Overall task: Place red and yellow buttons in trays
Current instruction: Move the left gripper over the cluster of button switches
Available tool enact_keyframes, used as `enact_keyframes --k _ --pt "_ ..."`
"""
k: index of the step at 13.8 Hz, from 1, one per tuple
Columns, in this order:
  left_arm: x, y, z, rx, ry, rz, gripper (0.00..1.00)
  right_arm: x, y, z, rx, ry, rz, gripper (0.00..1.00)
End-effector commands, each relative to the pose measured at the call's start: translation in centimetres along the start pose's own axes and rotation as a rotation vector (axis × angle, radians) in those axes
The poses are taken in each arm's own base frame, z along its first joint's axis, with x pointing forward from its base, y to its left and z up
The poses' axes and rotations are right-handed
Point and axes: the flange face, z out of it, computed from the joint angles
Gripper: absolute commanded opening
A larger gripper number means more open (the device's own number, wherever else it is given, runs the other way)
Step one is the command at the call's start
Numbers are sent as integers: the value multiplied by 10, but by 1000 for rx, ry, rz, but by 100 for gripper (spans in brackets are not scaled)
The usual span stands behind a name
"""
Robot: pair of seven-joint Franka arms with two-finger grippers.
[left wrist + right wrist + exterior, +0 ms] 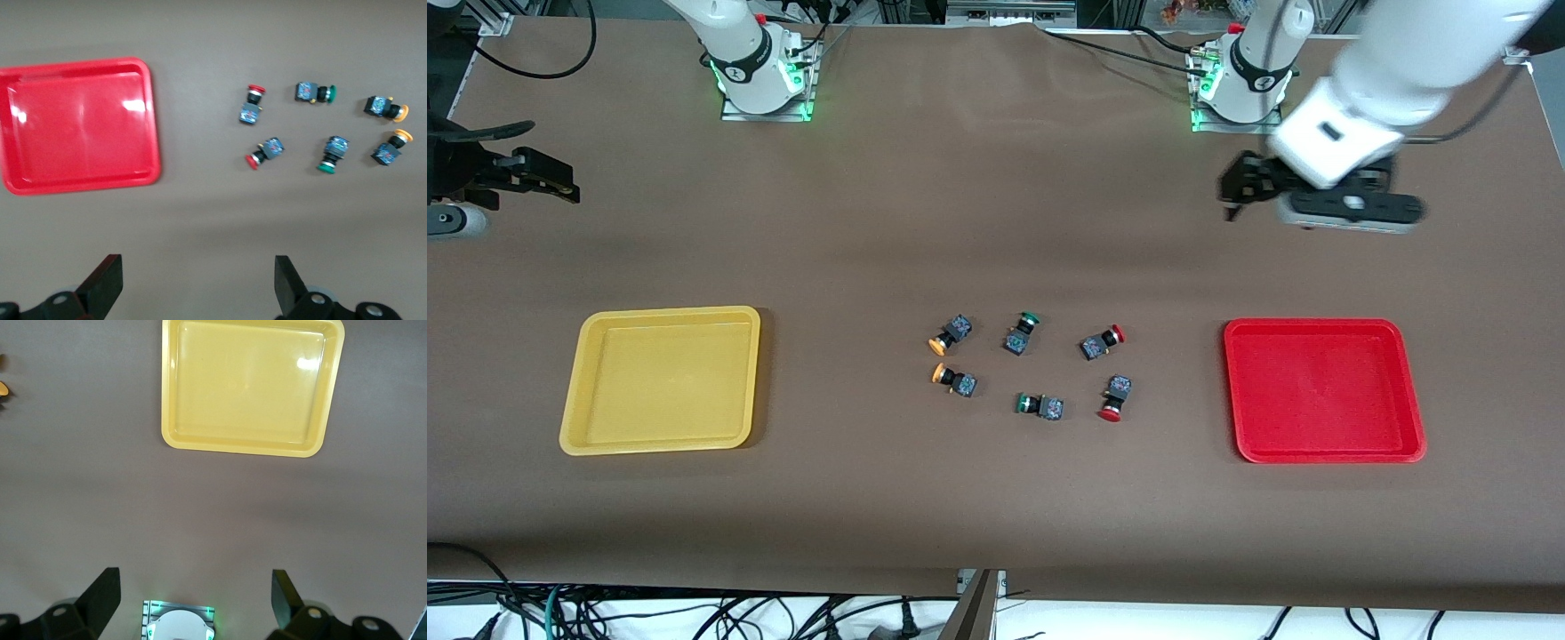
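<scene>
Both grippers hover with jaws apart, holding nothing. The left gripper [1240, 188] is over bare table, well apart from the red and yellow buttons [1032, 364] and red tray [1323, 449]. The right gripper [534, 173] is likewise well apart from the yellow tray [660, 440].

Worktop [996, 222] covered in brown matte sheet, evenly lit. Tangled black cables [694, 613] on pale floor at 6 o'clock. Aluminium framing [1014, 11] at 12 o'clock.

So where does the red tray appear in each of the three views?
Front view: the red tray lies at the left arm's end of the table, beside the buttons.
Left wrist view: the same tray fills one side, empty.
Right wrist view: not in it; only the yellow tray shows.
Shared landmark: the two red buttons beside the tray.
</scene>
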Motion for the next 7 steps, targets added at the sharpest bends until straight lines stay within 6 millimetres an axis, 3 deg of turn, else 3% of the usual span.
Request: enact_keyframes --k 1,3,7 --pt "3 28 7 -12 -6 -37 100 1 -1 -6 -7 7 9 100" --pt "-4 61 14 -17 4 -54 100 1 0 -5 -7 7 15 100" --pt "2 91 45 -29 -15 -17 100 4 3 -1 -5 -3 3 100"
